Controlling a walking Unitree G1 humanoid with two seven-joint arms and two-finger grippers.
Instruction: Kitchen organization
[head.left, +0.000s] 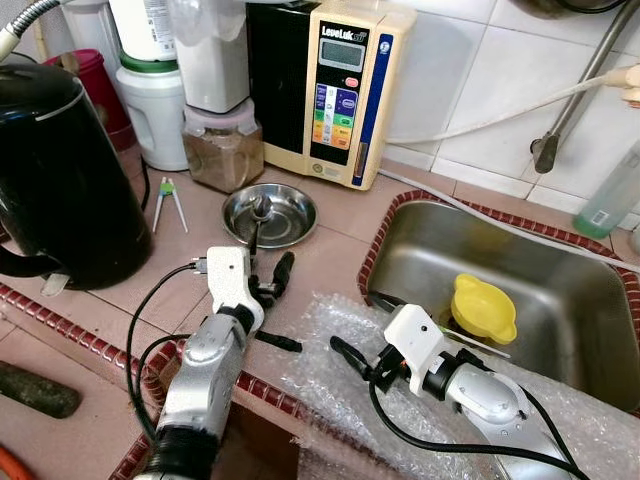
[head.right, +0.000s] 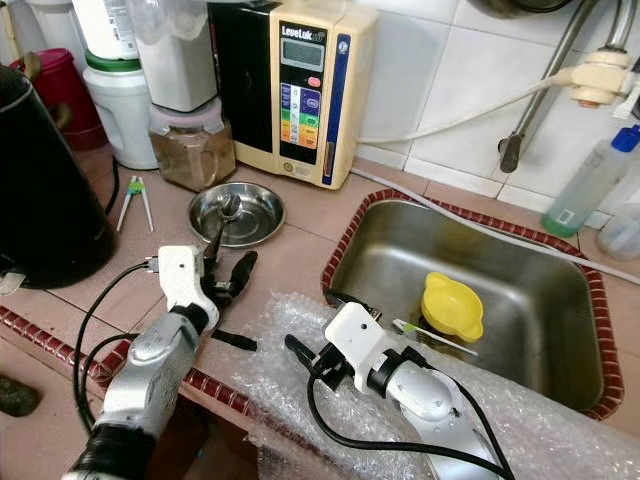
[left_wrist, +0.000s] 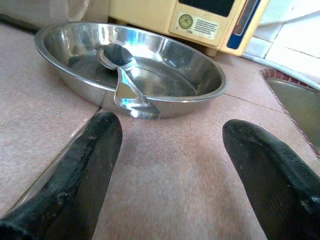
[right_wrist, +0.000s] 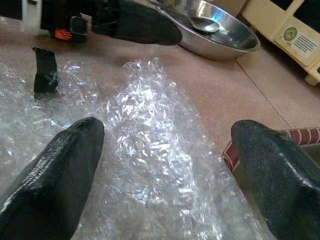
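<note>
A shallow steel dish (head.left: 285, 222) sits on the tiled counter with a spoon (head.left: 258, 212) lying in it, the handle over the near rim. My left gripper (head.left: 292, 302) is open, low over the counter just in front of the dish, fingers pointing at it. In the left wrist view the dish (left_wrist: 165, 75) and spoon (left_wrist: 120, 67) lie between and just beyond the open fingers (left_wrist: 85, 170). My right gripper (head.left: 353, 320) is open over a sheet of bubble wrap (head.left: 325, 360) at the counter's front edge. A yellow cup (head.left: 483, 307) lies in the steel sink (head.left: 590, 330).
A black kettle (head.left: 55, 170) stands at the left. At the back stand a jar of brown powder (head.left: 222, 152), a white jug (head.left: 158, 115) and a cream water unit (head.left: 345, 90). Small green tongs (head.left: 168, 200) lie by the kettle. A hose (head.left: 500, 115) crosses the wall.
</note>
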